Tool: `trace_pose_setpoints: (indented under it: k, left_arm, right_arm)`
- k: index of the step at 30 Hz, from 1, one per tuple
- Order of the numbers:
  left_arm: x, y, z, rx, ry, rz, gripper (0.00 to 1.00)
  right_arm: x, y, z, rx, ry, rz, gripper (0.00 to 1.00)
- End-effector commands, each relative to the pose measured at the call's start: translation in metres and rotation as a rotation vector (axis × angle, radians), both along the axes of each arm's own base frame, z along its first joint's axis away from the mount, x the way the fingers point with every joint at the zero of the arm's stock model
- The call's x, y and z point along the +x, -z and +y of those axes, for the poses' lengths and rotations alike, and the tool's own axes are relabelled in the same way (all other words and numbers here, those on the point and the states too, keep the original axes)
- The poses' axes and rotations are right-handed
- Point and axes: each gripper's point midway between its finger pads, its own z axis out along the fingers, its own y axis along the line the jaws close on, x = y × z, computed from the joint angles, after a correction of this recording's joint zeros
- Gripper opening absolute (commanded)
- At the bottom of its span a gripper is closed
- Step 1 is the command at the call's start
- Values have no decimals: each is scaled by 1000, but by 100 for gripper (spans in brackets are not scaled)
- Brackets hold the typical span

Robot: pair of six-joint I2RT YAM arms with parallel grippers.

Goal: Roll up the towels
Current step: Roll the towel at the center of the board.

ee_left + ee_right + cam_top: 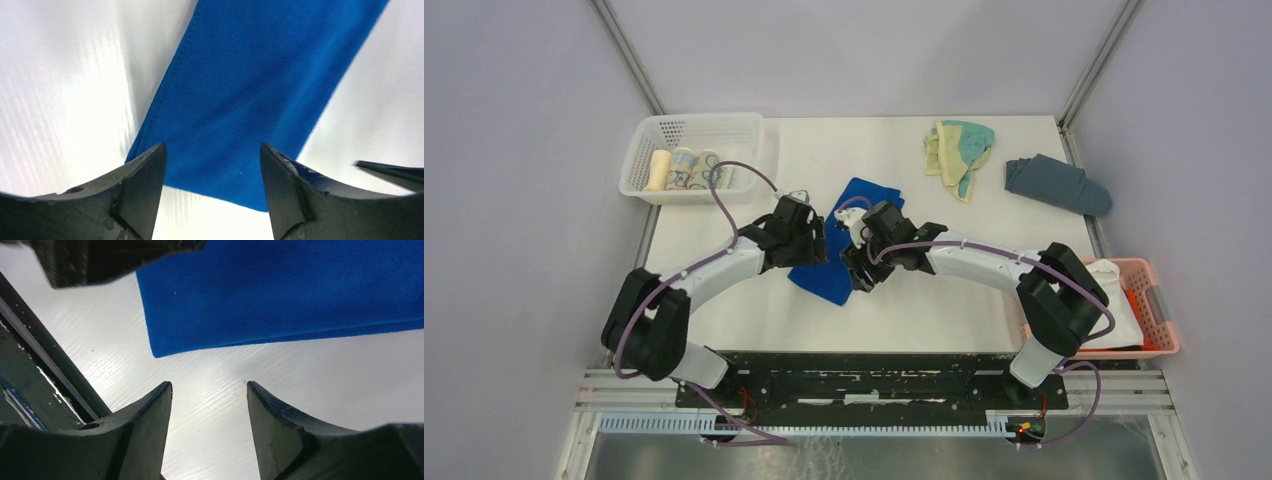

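Royal blue towel lay flat on table, apparently folded for rolling. My left claw gaped empty above its end; my right claw gaped empty beside it.

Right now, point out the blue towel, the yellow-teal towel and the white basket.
blue towel (822,278): top external view, its near end.
yellow-teal towel (971,141): top external view, its teal patch.
white basket (694,122): top external view, its far wall.

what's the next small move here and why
Probably bring the left gripper and right gripper down onto the short end of the blue towel to start the roll: both are open and empty, and the towel lies flat, unrolled.
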Motion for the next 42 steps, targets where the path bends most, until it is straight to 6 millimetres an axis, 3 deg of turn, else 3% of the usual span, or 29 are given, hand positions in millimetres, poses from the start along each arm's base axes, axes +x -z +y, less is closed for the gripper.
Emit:
trace_pose_setpoints:
  k: [1,6,11,21,26,29,32,36,42]
  left_arm:
    - [5,-40,19,-99,-169,-68,79]
    - [-12,-34,49,-205,-292,-17,85]
    - [-27,-17,61,-304,-358,68,85]
    - [-43,7,51,-399,-388,166,84]
    - [-45,16,45,-424,-389,201,81]
    - [-46,20,45,-427,-394,213,80]
    - [-47,22,42,-444,-402,226,80]
    - [-46,22,36,-487,-419,239,78]
    - [-45,19,29,-534,-461,253,76]
  right_arm:
    - [0,-8,15,-58,-70,-128,66]
    - [-12,-5,42,-111,-145,-182,66]
    - [-22,8,58,-163,-179,-201,66]
    - [-36,36,70,-262,-251,-232,65]
    - [-31,53,62,-329,-233,-253,63]
    - [-28,61,53,-375,-224,-266,54]
    - [-30,63,50,-377,-225,-253,33]
    - [-34,49,60,-280,-214,-216,11]
    - [-25,25,69,-130,-146,-188,4]
